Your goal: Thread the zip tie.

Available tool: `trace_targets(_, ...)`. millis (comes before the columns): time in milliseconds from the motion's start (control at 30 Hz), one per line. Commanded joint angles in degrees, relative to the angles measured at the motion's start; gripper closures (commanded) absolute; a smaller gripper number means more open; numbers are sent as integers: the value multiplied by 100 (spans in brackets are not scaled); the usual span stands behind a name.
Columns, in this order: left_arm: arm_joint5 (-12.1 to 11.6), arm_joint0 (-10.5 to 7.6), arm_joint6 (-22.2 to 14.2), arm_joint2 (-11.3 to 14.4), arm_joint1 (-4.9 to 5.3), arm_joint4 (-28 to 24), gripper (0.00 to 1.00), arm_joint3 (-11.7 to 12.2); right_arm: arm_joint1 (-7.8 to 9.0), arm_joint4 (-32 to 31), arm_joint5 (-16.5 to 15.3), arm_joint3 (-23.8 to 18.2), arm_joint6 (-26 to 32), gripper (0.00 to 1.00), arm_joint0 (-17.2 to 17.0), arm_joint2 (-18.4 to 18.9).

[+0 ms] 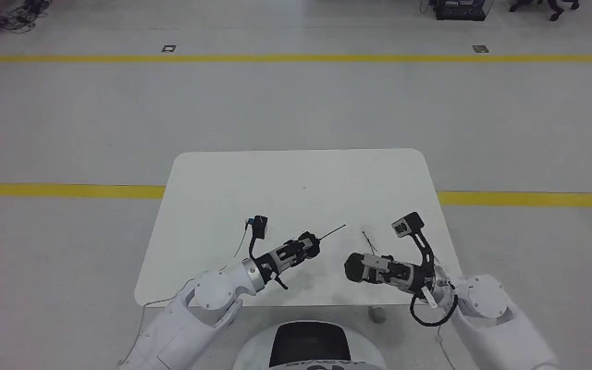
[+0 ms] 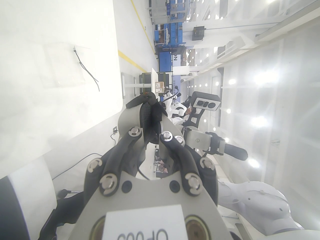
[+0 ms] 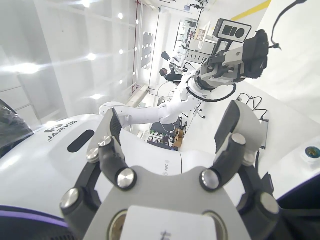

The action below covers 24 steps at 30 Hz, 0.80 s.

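Fingers [image 3: 256, 52] of the left gripper [image 1: 314, 240] were pinched together on the black zip tie [image 1: 331, 230]. The tie stuck out from them over the near half of the white table [image 1: 296, 176], with its free end aimed toward the table's middle. The right gripper [image 1: 351, 268] hung above the table's near edge, its fingers [image 3: 113, 126] spread wide with nothing between them. The likeliest trouble from here was the tie itself: it looked thin and springy and was pinched at one end only, so a brush from those wide fingers could swing it or flex its free end off line. Tail and head would then miss each other, and a hard nudge might pull the tie out of the pinch and drop it onto the table. A short dark strand [image 1: 369, 241] lay on the table toward its near edge, and I judged it flat enough that pads closing on it might scrape the tabletop and slide over it. The pads hid the exact spot where the tie was gripped. Its free end seemed thicker in the right wrist view, perhaps the head, though I could not be sure. In the left wrist view a black strand [image 2: 85, 69] showed against the table, and I could not tell whether it was the held tie or the loose one.
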Motion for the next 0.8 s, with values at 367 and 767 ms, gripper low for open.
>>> trace_targets(367, -1187, 127, -790, 103, -113, -2242, 100, 539, -83, 1517, 0, 1176, 762, 0, 378, 117)
trace_targets(767, -1187, -178, -1561, 325, -372, -3133, 100, 1037, -225, 2061, 0, 2019, 1453, 0, 830, -292)
